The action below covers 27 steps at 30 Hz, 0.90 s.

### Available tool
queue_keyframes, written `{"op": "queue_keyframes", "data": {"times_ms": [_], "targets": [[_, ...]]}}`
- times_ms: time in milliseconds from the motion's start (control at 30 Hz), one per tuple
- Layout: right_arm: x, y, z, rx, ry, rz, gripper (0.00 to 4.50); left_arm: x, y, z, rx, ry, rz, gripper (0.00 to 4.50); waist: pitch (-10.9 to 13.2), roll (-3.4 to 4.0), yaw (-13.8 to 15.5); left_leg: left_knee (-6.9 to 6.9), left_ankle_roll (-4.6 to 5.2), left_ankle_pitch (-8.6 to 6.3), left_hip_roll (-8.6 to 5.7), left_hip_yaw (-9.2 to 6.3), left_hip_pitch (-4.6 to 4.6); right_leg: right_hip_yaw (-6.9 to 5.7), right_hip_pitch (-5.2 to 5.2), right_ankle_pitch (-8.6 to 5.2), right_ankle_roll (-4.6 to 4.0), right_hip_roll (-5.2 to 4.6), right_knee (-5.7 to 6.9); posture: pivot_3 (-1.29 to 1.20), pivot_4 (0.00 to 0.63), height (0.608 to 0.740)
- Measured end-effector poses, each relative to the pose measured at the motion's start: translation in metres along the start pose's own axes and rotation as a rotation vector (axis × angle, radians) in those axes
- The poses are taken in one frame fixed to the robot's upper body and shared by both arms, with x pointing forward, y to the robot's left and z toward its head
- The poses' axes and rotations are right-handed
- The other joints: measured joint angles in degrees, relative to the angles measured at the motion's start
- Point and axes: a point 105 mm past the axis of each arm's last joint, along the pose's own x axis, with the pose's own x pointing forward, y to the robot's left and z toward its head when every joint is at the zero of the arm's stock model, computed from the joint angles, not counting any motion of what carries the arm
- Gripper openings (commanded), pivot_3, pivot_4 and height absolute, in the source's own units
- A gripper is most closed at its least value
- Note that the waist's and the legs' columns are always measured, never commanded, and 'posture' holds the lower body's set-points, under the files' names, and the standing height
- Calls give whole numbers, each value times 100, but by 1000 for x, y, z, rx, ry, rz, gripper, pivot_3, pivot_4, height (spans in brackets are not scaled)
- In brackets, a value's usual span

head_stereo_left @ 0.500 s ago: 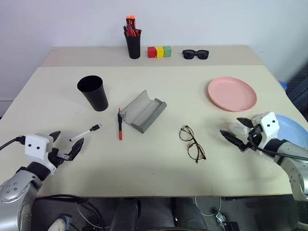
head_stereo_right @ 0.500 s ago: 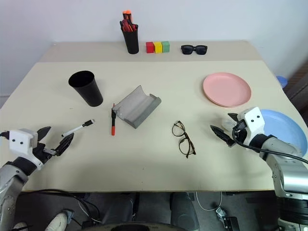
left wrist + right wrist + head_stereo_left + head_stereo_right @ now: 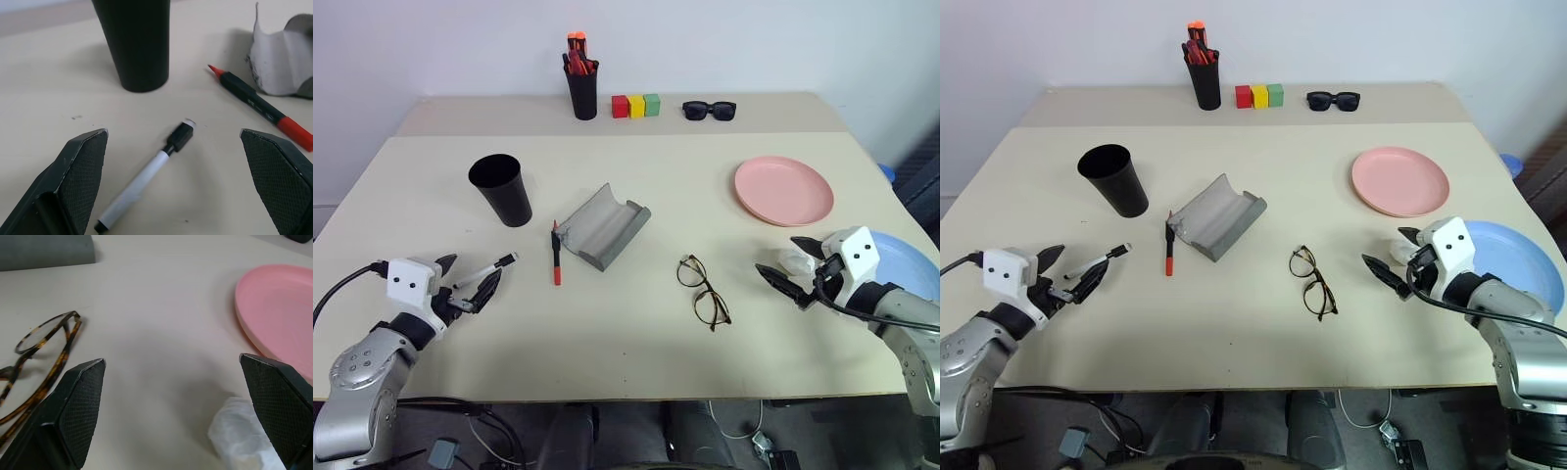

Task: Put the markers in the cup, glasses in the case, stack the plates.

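- Left gripper [image 3: 173, 183] spread wide, empty, straddling the white marker [image 3: 146, 178] near the table's [image 3: 636, 333] front-left edge.
- Right gripper [image 3: 171, 411] spread wide, empty, between glasses [image 3: 36, 362] and pink plate [image 3: 279, 313].
- Blue plate [image 3: 915, 264] partly hidden by the right arm.

A broad beige desk [image 3: 636, 323] carries everything, with a second, narrower desk section [image 3: 509, 113] of a darker, greyer beige butted against its far edge along a straight seam. Behind it rises a plain, pale wall [image 3: 754, 44], evenly lit. Below the near edge lies dark floor with loose cables [image 3: 1371, 416].
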Motion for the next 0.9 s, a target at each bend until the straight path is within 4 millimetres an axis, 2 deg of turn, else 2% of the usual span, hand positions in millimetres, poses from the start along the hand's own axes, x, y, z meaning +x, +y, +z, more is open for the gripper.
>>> {"op": "queue_keyframes", "data": {"times_ms": [133,267,400,567,767,900], "targets": [[11,13,4,10,-23,36,4473,6,-13,6,14,2,-52,4448,0,1,-21,10,0,0,0,0,0,0,3,2,2,0,2,0,150,740],[26,43,21,-3,-73,139,4473,13,-18,6,17,45,-79,4448,2,3,-15,9,0,0,1,-7,0,-3,2,2,1,4,4,0,150,740],[32,67,28,-6,-85,197,4473,17,-18,1,3,92,-75,4448,2,2,-3,9,0,0,0,-6,-5,-2,2,2,3,2,0,0,150,740],[41,94,31,2,-87,239,4473,25,-3,5,53,141,-52,4448,3,2,0,10,0,0,0,-12,-4,-7,0,3,2,5,4,0,150,740],[50,108,29,4,-79,269,4473,36,21,6,112,295,-94,4448,8,1,-10,9,0,0,0,-12,-6,-7,-8,3,2,6,6,0,150,740],[51,116,29,9,-77,296,4473,46,22,1,64,386,-161,4448,8,1,-21,2,0,0,0,-11,-10,-7,-10,2,3,5,2,0,150,740]]}}
